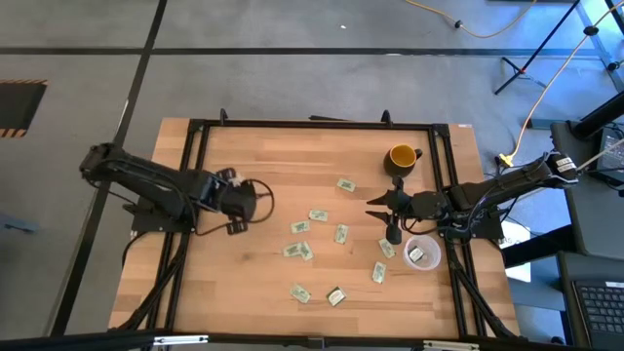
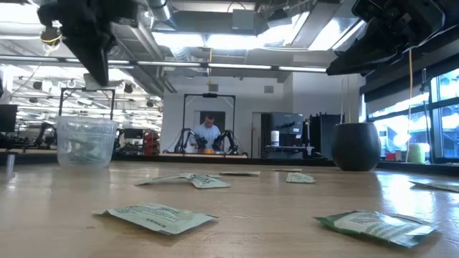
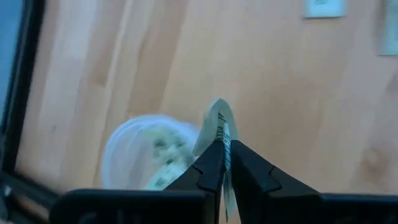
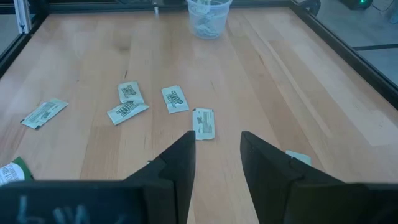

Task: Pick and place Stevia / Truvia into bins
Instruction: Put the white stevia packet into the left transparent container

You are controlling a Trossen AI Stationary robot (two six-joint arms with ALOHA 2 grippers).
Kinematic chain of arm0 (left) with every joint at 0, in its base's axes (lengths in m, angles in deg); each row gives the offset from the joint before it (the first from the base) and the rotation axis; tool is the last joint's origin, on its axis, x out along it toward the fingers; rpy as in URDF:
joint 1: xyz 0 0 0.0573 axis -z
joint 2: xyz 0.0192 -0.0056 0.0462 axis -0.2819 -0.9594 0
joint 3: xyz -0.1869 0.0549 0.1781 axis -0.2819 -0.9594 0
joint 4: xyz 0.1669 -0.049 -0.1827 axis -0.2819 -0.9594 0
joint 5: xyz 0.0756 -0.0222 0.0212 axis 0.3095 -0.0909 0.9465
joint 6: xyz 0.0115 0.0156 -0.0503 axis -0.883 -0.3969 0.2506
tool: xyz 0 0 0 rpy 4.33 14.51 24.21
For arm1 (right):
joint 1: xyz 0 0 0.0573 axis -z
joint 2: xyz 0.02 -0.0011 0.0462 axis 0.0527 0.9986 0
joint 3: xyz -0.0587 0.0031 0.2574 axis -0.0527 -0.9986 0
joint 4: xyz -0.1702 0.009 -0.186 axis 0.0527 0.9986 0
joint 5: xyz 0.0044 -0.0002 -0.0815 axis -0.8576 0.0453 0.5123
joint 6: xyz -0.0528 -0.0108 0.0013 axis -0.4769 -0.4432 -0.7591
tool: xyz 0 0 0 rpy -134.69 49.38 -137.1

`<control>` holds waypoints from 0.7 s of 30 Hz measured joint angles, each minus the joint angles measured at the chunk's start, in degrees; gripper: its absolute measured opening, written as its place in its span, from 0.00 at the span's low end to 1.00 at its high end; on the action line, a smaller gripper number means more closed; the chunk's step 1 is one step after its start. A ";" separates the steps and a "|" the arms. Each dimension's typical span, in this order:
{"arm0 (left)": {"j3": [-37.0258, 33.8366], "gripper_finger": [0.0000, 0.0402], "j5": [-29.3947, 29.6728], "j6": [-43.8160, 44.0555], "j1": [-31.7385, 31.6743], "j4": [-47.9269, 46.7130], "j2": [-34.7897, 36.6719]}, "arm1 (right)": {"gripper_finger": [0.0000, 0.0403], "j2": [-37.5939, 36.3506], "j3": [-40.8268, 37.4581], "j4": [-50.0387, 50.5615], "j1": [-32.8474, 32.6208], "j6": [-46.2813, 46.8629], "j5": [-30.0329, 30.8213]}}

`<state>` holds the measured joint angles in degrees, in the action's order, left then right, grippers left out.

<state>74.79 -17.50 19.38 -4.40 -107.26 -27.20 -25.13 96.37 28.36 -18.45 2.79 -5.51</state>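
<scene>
While the left gripper (image 3: 224, 149) hangs at centre-left of the high view, its jaws are pinched tight on one Stevia packet (image 3: 219, 121), held on edge just above the left clear cup (image 3: 146, 149). That cup already has packets lying in it, and from above it is hidden beneath the gripper. At centre-right of the high view the right gripper (image 1: 375, 209) hovers with its jaws spread apart and nothing between them, above the wooden desk (image 1: 273, 283). Loose Stevia packets (image 1: 317, 215) lie scattered flat across the middle and lower middle of the desk. A second clear cup (image 1: 421, 254) stands lower right, holding packets, near the right gripper. A black mug (image 1: 401, 156) sits upper right of the desk.
</scene>
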 joint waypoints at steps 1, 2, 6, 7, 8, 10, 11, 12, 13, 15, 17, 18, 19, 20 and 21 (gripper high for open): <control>-1.06 0.07 0.46 0.67 -1.00 -0.24 1.00 | 0.33 0.00 0.00 -0.02 0.00 0.00 0.00; -2.19 0.08 0.91 1.15 -1.99 -0.23 1.90 | 0.33 0.00 0.00 -0.02 -0.01 0.00 0.00; -6.21 0.10 1.20 2.10 -5.75 -0.02 4.39 | 0.33 0.00 0.00 -0.02 -0.02 0.00 0.00; -7.09 0.10 1.60 2.12 -6.63 0.02 4.58 | 0.33 0.00 0.00 -0.03 -0.02 0.00 0.00; -7.95 0.11 2.20 2.20 -7.46 0.07 4.74 | 0.33 0.00 0.00 -0.04 -0.02 0.00 0.00; -9.48 0.12 2.57 2.26 -8.90 0.61 4.91 | 0.33 0.00 0.00 -0.02 0.00 0.00 0.00; -10.28 0.12 2.51 2.00 -9.60 1.21 4.88 | 0.33 0.00 0.00 -0.03 -0.01 0.00 0.00; -10.88 0.13 2.31 1.74 -10.23 1.79 4.85 | 0.33 0.00 0.00 -0.02 0.00 0.00 0.00; -11.35 0.13 2.09 1.69 -10.84 2.15 4.78 | 0.33 0.00 0.00 -0.04 0.00 0.00 0.00; -12.25 0.15 1.93 1.67 -11.90 3.27 4.61 | 0.33 0.00 0.00 -0.04 -0.01 0.00 0.00; -13.16 0.16 1.89 1.35 -12.79 4.16 4.64 | 0.33 0.00 0.00 -0.04 -0.01 0.00 0.00; -13.58 0.16 1.77 0.80 -13.18 4.97 4.63 | 0.33 0.00 0.00 -0.04 0.00 0.00 0.00; -13.91 0.16 1.52 0.19 -13.54 5.59 4.60 | 0.33 0.00 0.00 -0.04 -0.02 0.00 0.00; -14.20 0.17 1.40 -0.28 -13.86 6.06 4.60 | 0.33 0.00 0.00 -0.04 0.00 0.00 0.00; -14.41 0.17 1.38 -0.42 -14.13 6.35 4.60 | 0.33 0.00 0.00 -0.04 0.00 0.00 0.00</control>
<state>60.39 -16.12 18.95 -18.53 -100.91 -22.60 -25.13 96.37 28.32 -18.45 2.79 -5.51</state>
